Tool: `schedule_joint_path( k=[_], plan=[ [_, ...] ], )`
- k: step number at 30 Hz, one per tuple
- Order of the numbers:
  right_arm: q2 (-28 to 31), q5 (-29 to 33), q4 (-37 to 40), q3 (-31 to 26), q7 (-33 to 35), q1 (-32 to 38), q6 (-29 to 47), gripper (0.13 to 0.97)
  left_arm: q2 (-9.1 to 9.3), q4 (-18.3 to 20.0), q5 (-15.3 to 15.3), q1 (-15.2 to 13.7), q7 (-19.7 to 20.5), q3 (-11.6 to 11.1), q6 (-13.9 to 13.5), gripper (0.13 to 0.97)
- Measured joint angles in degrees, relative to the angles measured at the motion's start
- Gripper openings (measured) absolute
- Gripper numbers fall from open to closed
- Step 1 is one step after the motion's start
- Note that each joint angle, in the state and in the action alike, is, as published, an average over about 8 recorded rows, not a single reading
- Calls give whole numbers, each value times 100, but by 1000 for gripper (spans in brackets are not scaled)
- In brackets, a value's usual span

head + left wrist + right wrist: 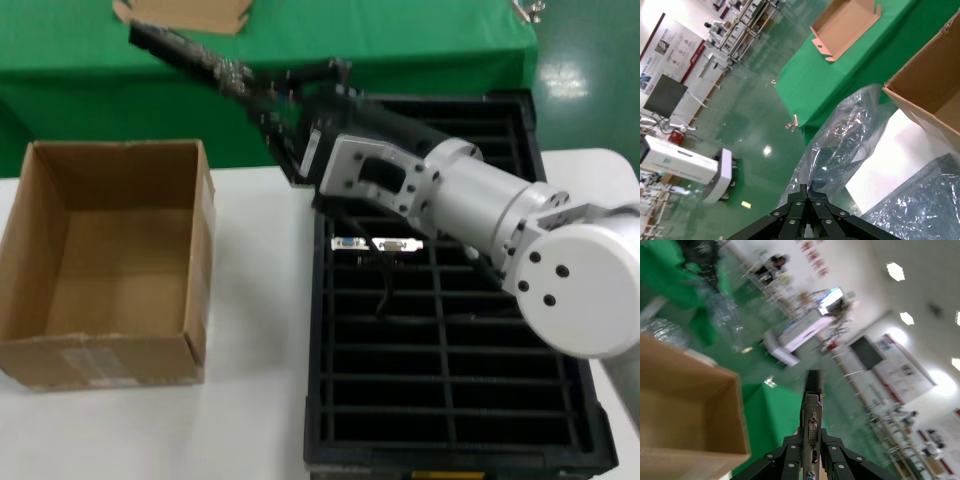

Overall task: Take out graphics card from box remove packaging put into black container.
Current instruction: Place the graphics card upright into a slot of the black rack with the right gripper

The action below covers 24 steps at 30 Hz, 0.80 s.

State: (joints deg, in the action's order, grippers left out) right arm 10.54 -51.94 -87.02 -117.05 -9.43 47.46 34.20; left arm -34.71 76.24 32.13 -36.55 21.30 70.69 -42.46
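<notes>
Head view first. On the left of the white surface [258, 400], the box [105, 262], open at the top, nothing visible inside. On the right, the black container [455, 400], long side running away from the robot. In one of its slots near the middle, another card [376, 243] standing with blue and pale ports upward. Across the container, reaching from lower right up to the far middle, the right arm. At its end the right hand [262, 92], clenched on the graphics card [185, 52]. Held in the air beyond the box, over the edge of the green-covered surface [420, 40]. Near the top edge, a flat cardboard tray [185, 12].

Left wrist view next. Left hand [807, 192] closed, pinching the packaging [842, 142], a crinkled see-through bag hanging in the air beside a corner of the box [935, 82]. Farther off, the flat cardboard tray [845, 25] on green cloth.

Right wrist view last. Right hand [811, 442] gripping the graphics card [811, 407] from both sides, silver bracket with ports facing the camera, box [685, 405] at one side.
</notes>
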Motion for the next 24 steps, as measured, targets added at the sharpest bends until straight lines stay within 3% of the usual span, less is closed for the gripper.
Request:
schedule_joint_path(
  k=[6, 10, 18, 24],
  plan=[
    [246, 1202, -872, -276, -1389, 478, 1522, 189, -348, -1517, 1467, -408, -1145, 384, 659, 139],
    [521, 1463, -1367, -580, -2342, 1032, 2562, 189, -432, -2561, 2508, -822, -2147, 673, 951, 139],
    [1268, 757, -2073, -1362, -3839, 2155, 4417, 189, -426, -4479, 4287, -1753, -4064, 1220, 1088, 139],
    [1711, -59, -2202, -2003, -4640, 3035, 5297, 189, -347, -5803, 5249, -2435, -5635, 1205, 874, 139]
  ],
)
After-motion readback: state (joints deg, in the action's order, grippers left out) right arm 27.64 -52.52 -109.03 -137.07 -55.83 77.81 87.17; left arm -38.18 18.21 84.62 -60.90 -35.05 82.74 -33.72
